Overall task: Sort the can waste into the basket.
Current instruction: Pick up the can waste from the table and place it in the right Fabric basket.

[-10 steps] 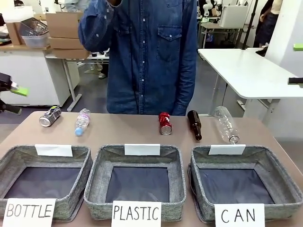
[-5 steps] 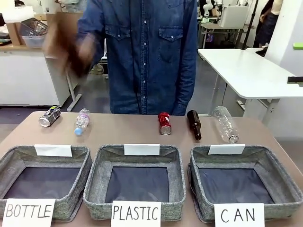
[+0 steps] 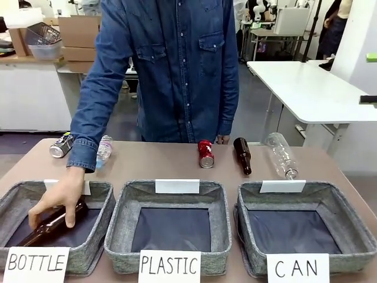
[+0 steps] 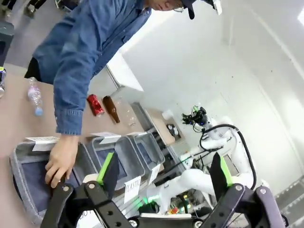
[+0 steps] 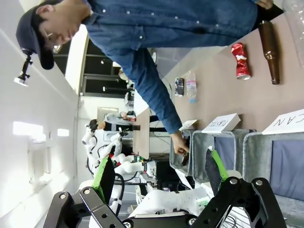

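A brown glass bottle (image 3: 50,227) has just been laid by the person's hand (image 3: 59,200) in the grey woven basket signed "BOTTLE" (image 3: 101,197), two places left of the grey woven-fabric basket signed "CAN" (image 3: 353,227). Beyond that basket's far-left corner lies the dented red metal can (image 3: 205,153), and the black-blue metal can (image 3: 61,145) lies much farther left. The left gripper (image 4: 164,166) and right gripper (image 5: 159,168) are held wide apart, empty. Can sorting is judged unstarted.
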{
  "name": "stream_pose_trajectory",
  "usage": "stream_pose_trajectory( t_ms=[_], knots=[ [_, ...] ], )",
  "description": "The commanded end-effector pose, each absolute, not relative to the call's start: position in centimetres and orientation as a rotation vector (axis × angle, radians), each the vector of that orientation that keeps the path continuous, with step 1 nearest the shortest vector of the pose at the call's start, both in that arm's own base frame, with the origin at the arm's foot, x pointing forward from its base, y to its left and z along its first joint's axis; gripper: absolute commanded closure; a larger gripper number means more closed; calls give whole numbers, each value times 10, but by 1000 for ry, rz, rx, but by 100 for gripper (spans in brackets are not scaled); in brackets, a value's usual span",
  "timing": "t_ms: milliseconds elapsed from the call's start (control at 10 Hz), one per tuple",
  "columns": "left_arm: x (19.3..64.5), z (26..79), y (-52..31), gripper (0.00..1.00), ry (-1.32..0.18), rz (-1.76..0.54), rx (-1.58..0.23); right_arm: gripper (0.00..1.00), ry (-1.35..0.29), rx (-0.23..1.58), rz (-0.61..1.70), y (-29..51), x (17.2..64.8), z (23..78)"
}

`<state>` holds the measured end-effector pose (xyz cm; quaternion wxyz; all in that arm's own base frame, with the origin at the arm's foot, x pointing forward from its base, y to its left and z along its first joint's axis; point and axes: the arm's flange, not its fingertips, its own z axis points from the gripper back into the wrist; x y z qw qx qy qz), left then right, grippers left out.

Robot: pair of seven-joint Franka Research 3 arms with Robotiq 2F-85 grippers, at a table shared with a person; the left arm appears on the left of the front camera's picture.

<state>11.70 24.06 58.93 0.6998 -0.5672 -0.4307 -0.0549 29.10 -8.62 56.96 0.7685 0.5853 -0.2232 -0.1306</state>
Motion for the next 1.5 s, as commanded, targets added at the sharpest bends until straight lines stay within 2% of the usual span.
stream_pose_trajectory(
  t_ms=[0, 300, 400, 600, 700, 800, 900, 1100, 1300, 1400],
  knots=[
    [132, 578, 226, 0, -938, -156, -1283, 0, -502, 1287, -260, -86, 294, 571],
    [151, 584, 227, 0, -909, -155, -1290, 0, -502, 1287, -260, -86, 294, 571],
    [174, 592, 222, 0, -831, -174, -1275, 0, -502, 1287, -260, -86, 294, 571],
    [267, 605, 191, 0, -561, -130, -1061, 0, -502, 1287, -260, -86, 294, 571],
    [317, 604, 174, 0, -481, -57, -846, 0, -502, 1287, -260, -86, 294, 571],
    [368, 603, 152, 0, -384, -92, -673, 0, -502, 1287, -260, -86, 294, 571],
    [405, 598, 140, 0, -325, -91, -500, 0, -502, 1287, -260, -86, 294, 571],
    [462, 575, 125, 0, -212, -79, -264, 0, -502, 1287, -260, -86, 294, 571],
    [498, 540, 111, 0, -172, -140, -149, 0, -502, 1287, -260, -86, 294, 571],
    [513, 524, 102, 0, -189, -200, -280, 0, -502, 1287, -260, -86, 294, 571]
  ],
)
